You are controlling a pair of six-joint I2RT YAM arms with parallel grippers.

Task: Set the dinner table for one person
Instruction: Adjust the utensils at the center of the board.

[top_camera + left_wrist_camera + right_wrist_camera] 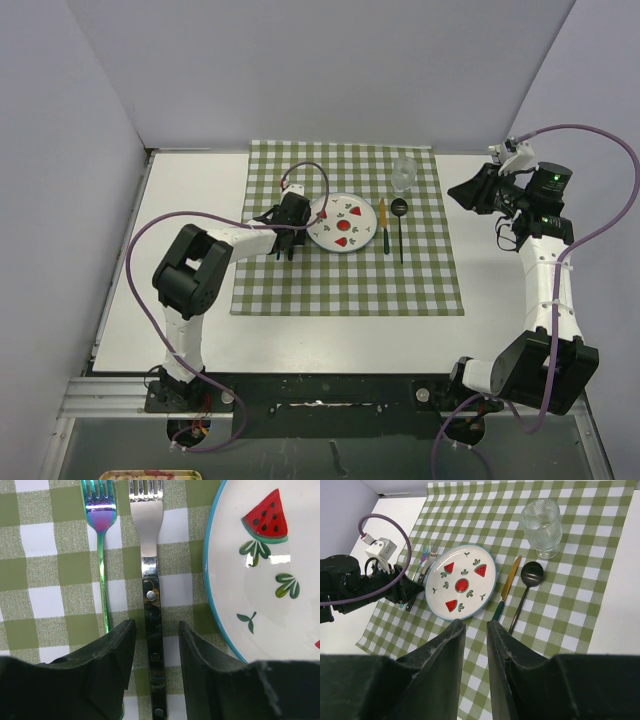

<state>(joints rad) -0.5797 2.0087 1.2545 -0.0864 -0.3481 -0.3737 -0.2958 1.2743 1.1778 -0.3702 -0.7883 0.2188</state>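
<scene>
Straddling the black-handled fork [150, 587] left of the watermelon plate [225, 585] (proper fork side), left gripper [155, 632] has jaws apart; right gripper [475, 626] barely parted, empty.

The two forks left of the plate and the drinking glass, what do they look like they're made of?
Thin fork: likely metal with an iridescent coating, shining purple, blue and green. Wider fork: polished steel head with mirror reflections; black riveted handle, perhaps plastic or wood, unclear. Drinking glass: clear ribbed glass, or possibly clear plastic; the checked cloth shows through.
</scene>
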